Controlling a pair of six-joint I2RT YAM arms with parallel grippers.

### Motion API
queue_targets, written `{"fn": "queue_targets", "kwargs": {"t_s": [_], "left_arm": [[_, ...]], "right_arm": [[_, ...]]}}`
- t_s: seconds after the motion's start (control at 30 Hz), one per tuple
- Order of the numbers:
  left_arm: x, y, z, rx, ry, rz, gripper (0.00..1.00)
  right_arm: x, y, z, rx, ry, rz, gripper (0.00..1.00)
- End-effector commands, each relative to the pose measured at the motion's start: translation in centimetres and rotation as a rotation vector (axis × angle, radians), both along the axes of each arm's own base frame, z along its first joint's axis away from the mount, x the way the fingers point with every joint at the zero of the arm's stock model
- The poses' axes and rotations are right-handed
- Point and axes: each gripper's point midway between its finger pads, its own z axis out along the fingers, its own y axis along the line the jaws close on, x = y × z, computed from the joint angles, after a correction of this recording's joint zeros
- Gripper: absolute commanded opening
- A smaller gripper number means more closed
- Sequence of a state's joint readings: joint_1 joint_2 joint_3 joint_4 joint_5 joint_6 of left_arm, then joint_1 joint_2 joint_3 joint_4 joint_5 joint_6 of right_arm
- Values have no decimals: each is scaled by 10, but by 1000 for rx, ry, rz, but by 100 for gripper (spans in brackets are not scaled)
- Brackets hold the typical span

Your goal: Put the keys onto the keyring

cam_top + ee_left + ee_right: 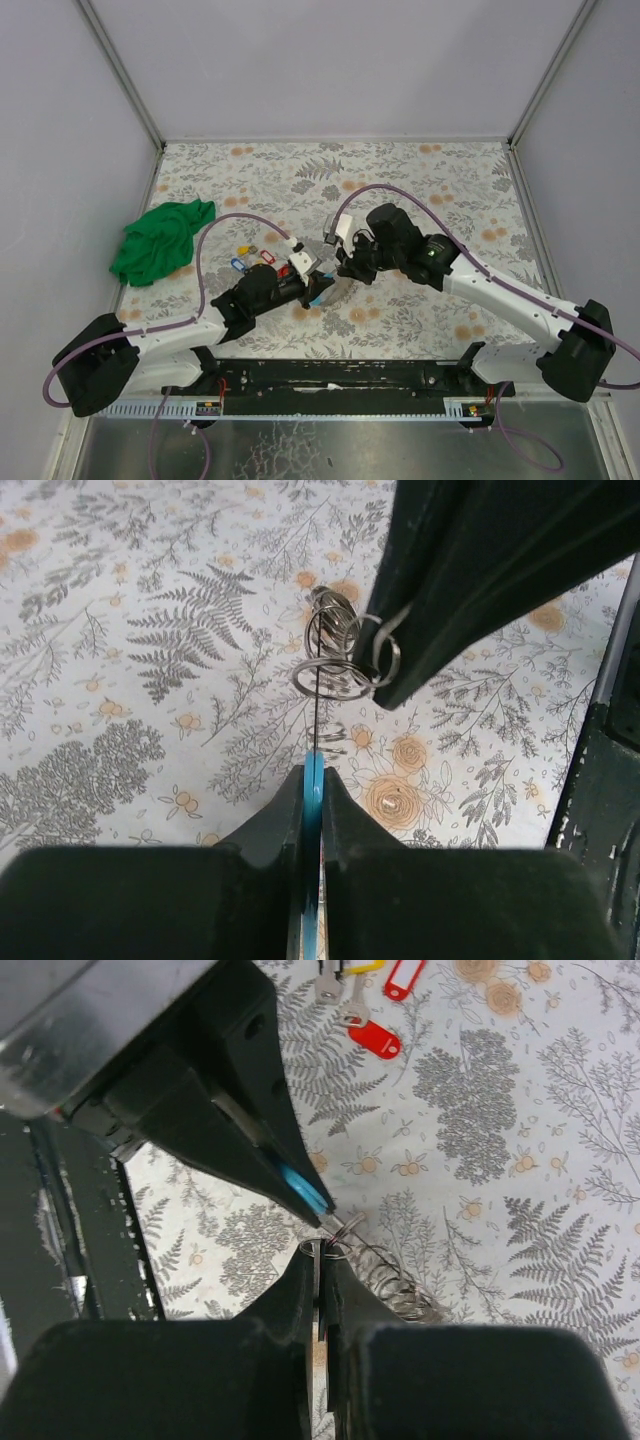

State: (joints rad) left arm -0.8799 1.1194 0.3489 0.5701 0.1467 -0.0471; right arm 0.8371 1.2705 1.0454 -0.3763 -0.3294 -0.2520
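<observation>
Your left gripper [313, 772] is clenched on the keyring [303, 1188] by its light-blue arc, above the table [420, 180] centre. Your right gripper [320, 1255] is clamped on a small metal ring [397, 658]. The keys [252, 258] lie just left of centre.

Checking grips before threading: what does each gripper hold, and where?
Left gripper pinches the keyring by its light-blue arc; right gripper pinches a small metal ring's edge.
</observation>
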Motion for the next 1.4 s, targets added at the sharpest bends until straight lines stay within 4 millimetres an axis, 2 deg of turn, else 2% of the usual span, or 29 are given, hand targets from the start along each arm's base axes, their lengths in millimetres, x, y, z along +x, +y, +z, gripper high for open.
{"fn": "queue_targets", "kwargs": {"t_s": [0.0, 0.1, 0.2, 0.27, 0.37, 0.47, 0.57, 0.73, 1.0, 1.17, 1.37], "left_arm": [[17, 5, 28, -53, -146, 60, 0], [20, 6, 41, -80, -210, 72, 0], [22, 6, 51, -97, -265, 75, 0], [23, 7, 55, -106, -295, 78, 0], [23, 10, 59, -113, -330, 80, 0], [21, 15, 60, -124, -354, 91, 0], [19, 18, 62, -137, -364, 95, 0], [16, 17, 66, -160, -352, 83, 0], [18, 20, 68, -186, -300, 121, 0], [19, 20, 69, -203, -276, 132, 0], [19, 19, 70, -228, -247, 143, 0]], "right_arm": [[-25, 8, 29, 131, 45, 82, 4], [-46, 6, 26, 155, 117, 133, 15], [-58, -2, 25, 162, 131, 156, 29], [-54, -9, 28, 161, 86, 122, 36], [-35, -21, 39, 188, -28, -1, 39], [-27, -27, 53, 268, -120, -64, 42], [-10, -31, 65, 376, -180, -193, 43], [4, -23, 68, 533, -118, -328, 39], [1, 1, 71, 726, 70, -354, 37], [9, -2, 77, 798, 119, -438, 39], [17, -1, 73, 831, 179, -504, 37]]}}
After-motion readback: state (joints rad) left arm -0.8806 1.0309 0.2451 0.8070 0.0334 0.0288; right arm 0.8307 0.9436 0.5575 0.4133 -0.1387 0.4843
